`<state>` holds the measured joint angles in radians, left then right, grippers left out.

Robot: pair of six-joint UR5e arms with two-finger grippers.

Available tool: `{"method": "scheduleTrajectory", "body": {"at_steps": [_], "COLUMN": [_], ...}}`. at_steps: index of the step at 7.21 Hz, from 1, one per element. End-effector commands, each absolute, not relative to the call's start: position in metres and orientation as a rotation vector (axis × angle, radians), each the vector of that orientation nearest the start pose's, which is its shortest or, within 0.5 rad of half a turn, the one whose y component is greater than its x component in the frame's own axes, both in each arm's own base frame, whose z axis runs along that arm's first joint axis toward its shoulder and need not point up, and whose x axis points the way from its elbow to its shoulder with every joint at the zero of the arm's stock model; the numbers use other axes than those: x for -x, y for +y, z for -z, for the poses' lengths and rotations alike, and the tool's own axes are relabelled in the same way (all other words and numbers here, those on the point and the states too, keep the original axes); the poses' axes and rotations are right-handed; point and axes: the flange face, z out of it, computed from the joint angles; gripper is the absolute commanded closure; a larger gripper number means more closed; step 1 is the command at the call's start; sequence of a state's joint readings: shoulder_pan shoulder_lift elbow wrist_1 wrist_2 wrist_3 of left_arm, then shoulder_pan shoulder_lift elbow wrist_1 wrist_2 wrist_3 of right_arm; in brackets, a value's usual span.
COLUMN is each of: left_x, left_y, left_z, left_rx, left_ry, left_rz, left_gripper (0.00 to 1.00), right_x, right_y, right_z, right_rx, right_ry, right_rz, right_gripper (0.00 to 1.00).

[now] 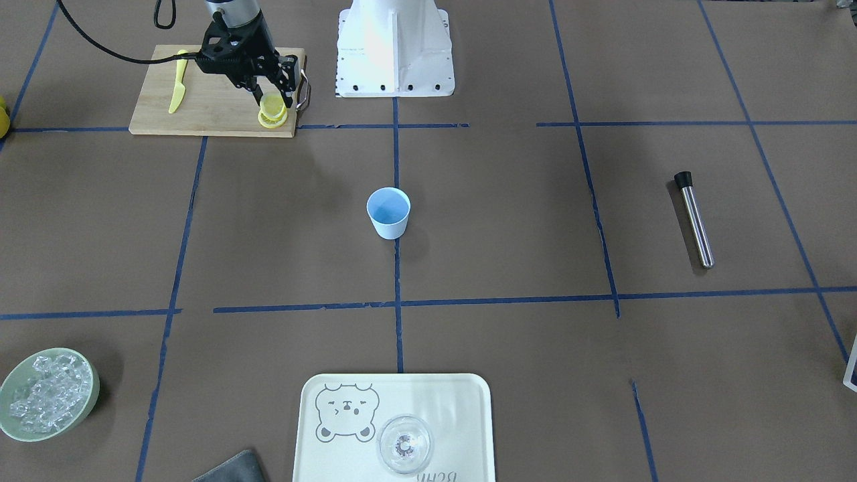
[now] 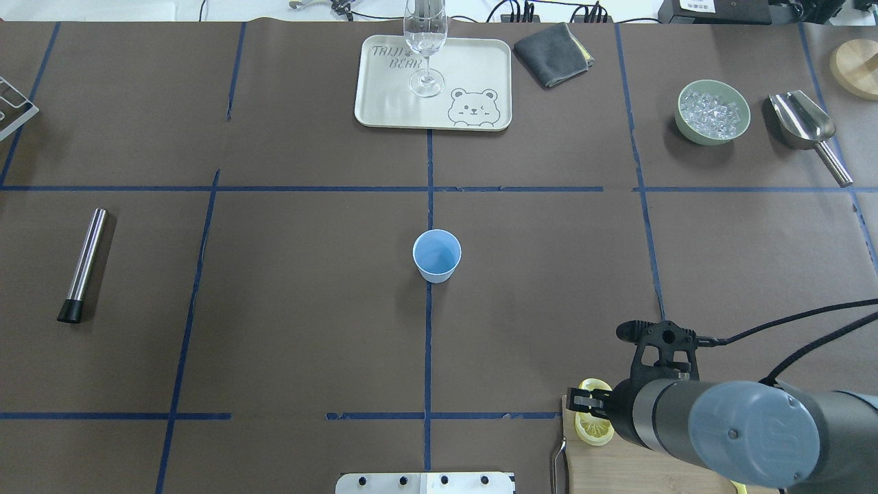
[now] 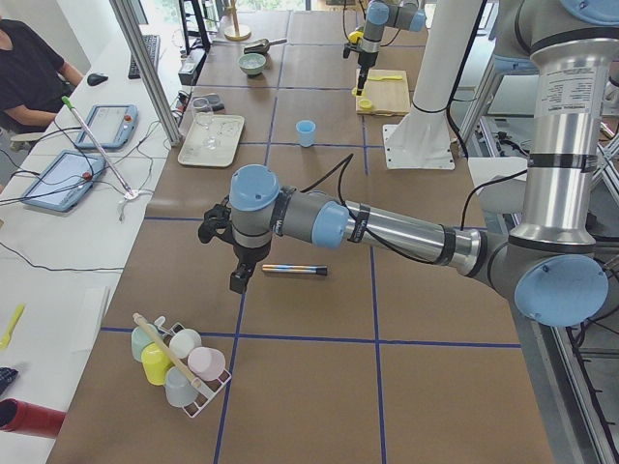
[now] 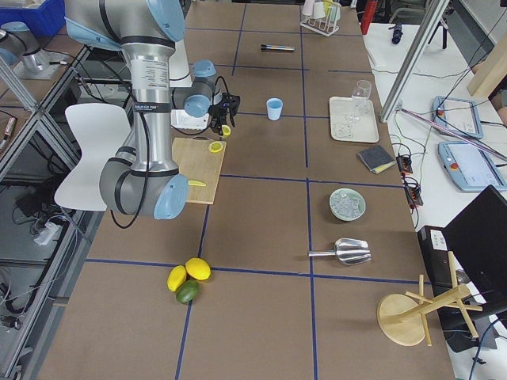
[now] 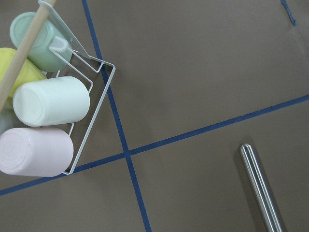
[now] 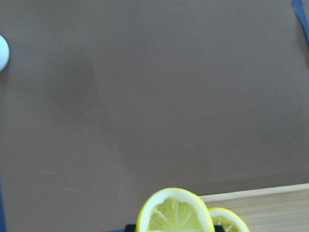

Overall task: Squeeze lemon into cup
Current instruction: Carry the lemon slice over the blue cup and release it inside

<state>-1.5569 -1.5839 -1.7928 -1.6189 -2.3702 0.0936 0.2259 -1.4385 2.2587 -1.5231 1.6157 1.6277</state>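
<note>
My right gripper [image 1: 273,102] is shut on a thin yellow lemon slice [image 1: 272,106] and holds it upright just above the corner of the wooden cutting board [image 1: 214,110]. The slice fills the bottom of the right wrist view [image 6: 175,215]. A second slice [image 1: 272,121] lies flat on the board below it. The light-blue cup [image 1: 388,213] stands upright in the middle of the table, well away from the gripper, and also shows in the overhead view [image 2: 437,255]. My left gripper [image 3: 237,280] hangs over the far end of the table; I cannot tell whether it is open or shut.
A yellow knife [image 1: 177,87] lies on the board. A steel muddler [image 2: 84,264] lies at the left arm's side. A tray [image 2: 384,103] bears a clear glass [image 2: 425,48]. A green bowl of ice [image 2: 712,112], a scoop [image 2: 806,127] and a grey cloth [image 2: 552,53] sit beyond. A cup rack [image 5: 91,96] is under the left wrist.
</note>
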Motion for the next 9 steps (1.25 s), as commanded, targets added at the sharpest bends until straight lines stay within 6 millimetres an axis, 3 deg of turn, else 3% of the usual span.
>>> {"method": "scheduleTrajectory", "body": {"at_steps": [1,2,4,6,7,9], "left_x": [0.055,0.055,0.054,0.054,0.054,0.054], "left_y": [-0.503,-0.503,-0.504,-0.504,-0.505,-0.505], "left_z": [-0.535,-0.536,-0.537,-0.540,-0.542,-0.543], "left_rx": [-0.299,-0.297,-0.294,-0.291,-0.287,-0.287], "left_ry": [0.784,0.785,0.789,0.792,0.792,0.792], "left_rz": [-0.214,-0.213,-0.214,-0.213,-0.211,-0.211], "left_gripper": [0.00,0.00,0.00,0.00,0.00,0.00], "right_x": [0.461,0.482,0.502,0.540,0.563,0.577], "right_y": [-0.289,-0.314,-0.356,-0.391,-0.407,-0.422], "right_z": [-0.206,-0.199,-0.177,-0.141,-0.151,-0.148], "right_rx": [-0.064,-0.078,-0.120,-0.144,-0.161,-0.172], "right_ry": [-0.852,-0.840,-0.831,-0.832,-0.882,-0.908], "right_rz": [-0.263,-0.284,-0.289,-0.286,-0.291,-0.297], "right_gripper": [0.41,0.41,0.42,0.41,0.41,0.41]}}
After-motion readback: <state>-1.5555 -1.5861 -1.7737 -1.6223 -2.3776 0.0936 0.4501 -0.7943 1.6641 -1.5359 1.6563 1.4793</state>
